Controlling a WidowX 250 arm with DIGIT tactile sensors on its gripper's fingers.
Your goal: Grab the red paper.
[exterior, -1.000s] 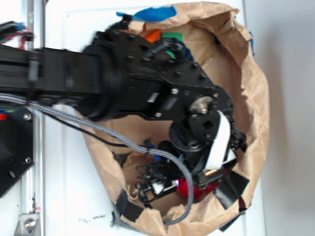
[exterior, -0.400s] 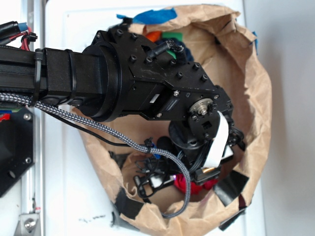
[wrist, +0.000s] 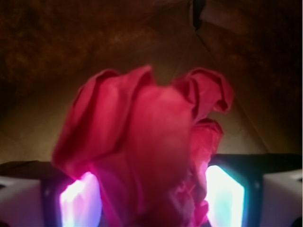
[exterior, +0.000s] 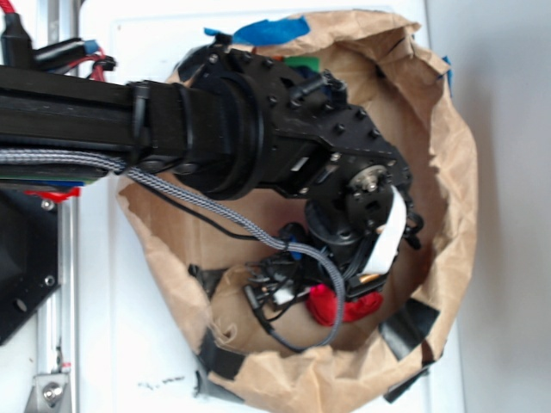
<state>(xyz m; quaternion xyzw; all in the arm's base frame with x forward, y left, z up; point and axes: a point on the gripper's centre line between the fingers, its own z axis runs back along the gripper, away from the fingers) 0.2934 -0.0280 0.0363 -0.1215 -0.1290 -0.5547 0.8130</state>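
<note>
Wrist view: the red paper (wrist: 147, 151) fills the middle of the picture, a wrinkled wad standing up between the two glowing fingers (wrist: 78, 198), its folds pressed against both.
Hand: the hand (wrist: 149, 208) is closed on the red paper; the wad bulges out above the fingers.
Red paper, exterior view: the red paper (exterior: 344, 303) shows as a bright patch low inside the brown paper bag (exterior: 448, 172), just under the tip of the hand (exterior: 340, 292).
Brown paper bag: it lies open-mouthed on the white surface (exterior: 508, 172), its rim crumpled, with blue tape (exterior: 267, 30) at its upper edge and black tape (exterior: 406, 327) at its lower rim.
Arm: the black arm (exterior: 215, 138) reaches across the bag's mouth and covers most of the bag's inside.
Cable: a grey braided cable (exterior: 215, 215) runs along the arm and loops down beside the red paper.
Green thing: a small green patch (exterior: 301, 62) shows at the bag's upper inside, mostly hidden by the arm; what it is cannot be told.
</note>
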